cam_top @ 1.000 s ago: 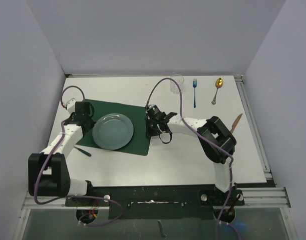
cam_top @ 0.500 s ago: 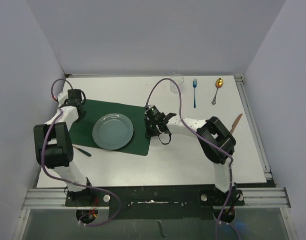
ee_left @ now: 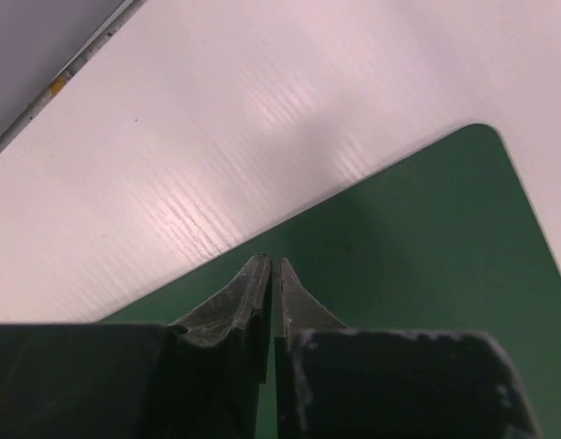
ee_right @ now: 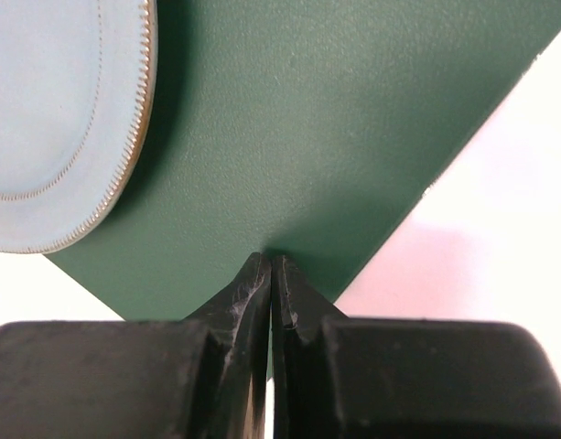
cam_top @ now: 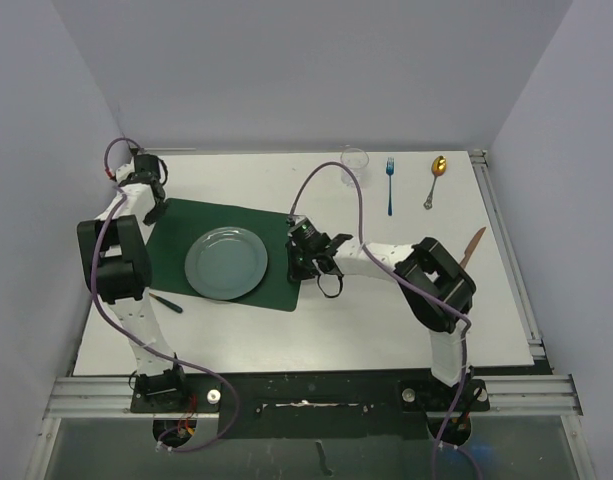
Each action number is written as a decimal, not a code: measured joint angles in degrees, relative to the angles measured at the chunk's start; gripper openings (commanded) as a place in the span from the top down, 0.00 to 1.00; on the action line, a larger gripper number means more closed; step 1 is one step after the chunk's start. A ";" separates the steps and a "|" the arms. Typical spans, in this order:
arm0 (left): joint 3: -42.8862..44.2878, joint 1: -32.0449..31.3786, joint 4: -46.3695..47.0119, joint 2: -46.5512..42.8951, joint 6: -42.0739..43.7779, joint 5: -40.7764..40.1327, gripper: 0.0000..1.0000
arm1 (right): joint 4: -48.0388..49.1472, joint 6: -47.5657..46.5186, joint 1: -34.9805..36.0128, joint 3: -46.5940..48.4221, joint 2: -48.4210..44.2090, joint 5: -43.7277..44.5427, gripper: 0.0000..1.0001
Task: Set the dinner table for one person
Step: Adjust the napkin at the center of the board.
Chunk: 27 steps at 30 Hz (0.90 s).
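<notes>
The white dinner table [cam_top: 386, 320] holds a dark green placemat [cam_top: 276, 232] with a pale blue plate [cam_top: 226, 262] on it. My left gripper [cam_top: 152, 203] is shut, its tips over the placemat's far left corner [ee_left: 417, 238]. My right gripper [cam_top: 301, 264] is shut, its tips touching the placemat [ee_right: 317, 119] near its right edge, with the plate [ee_right: 51, 110] just beyond. A clear glass [cam_top: 354, 165], a blue fork [cam_top: 390, 185] and a gold spoon [cam_top: 436, 180] lie at the back. A brown-handled knife [cam_top: 473, 245] lies at the right.
A thin dark utensil [cam_top: 166, 300] lies on the table just in front of the placemat's near edge, by its left end. Metal rails [cam_top: 511, 260] run along the table's right side and front. Grey walls close in the left, back and right.
My left gripper has swung from beside the plate to the placemat's far left corner. My right gripper has stayed at the right edge. The placemat and plate have not moved.
</notes>
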 measured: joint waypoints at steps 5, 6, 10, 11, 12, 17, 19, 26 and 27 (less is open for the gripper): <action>-0.28 1.36 -2.05 2.49 0.63 1.20 0.97 | -0.02 0.39 0.00 -1.97 -1.55 0.52 1.00; -0.46 1.51 -2.25 2.73 0.70 1.33 0.97 | -0.13 0.42 0.00 -2.32 -1.84 0.76 1.00; -0.57 1.66 -2.78 3.30 1.53 2.12 0.99 | -0.22 0.57 0.00 -3.37 -2.82 1.49 1.00; -0.55 1.66 -2.89 3.63 1.73 2.51 0.99 | -0.24 0.61 0.00 -3.67 -3.15 1.66 1.00; -0.52 1.66 -3.06 4.11 1.92 2.84 1.00 | -0.33 0.63 0.00 -3.91 -3.43 1.81 1.00; 0.33 1.62 -3.52 4.96 3.06 4.13 1.00 | -0.85 0.68 0.00 -4.52 -5.05 3.30 1.00; 0.33 1.64 -3.52 4.96 3.37 4.48 1.00 | -1.14 0.66 0.00 -4.52 -5.38 3.89 1.00; 0.33 1.62 -3.48 5.05 4.81 5.53 1.00 | -1.51 0.66 0.00 -4.72 -5.75 5.33 1.00; 0.35 1.49 -3.48 5.07 5.09 5.49 1.00 | -1.55 0.66 0.00 -4.79 -5.77 5.49 1.00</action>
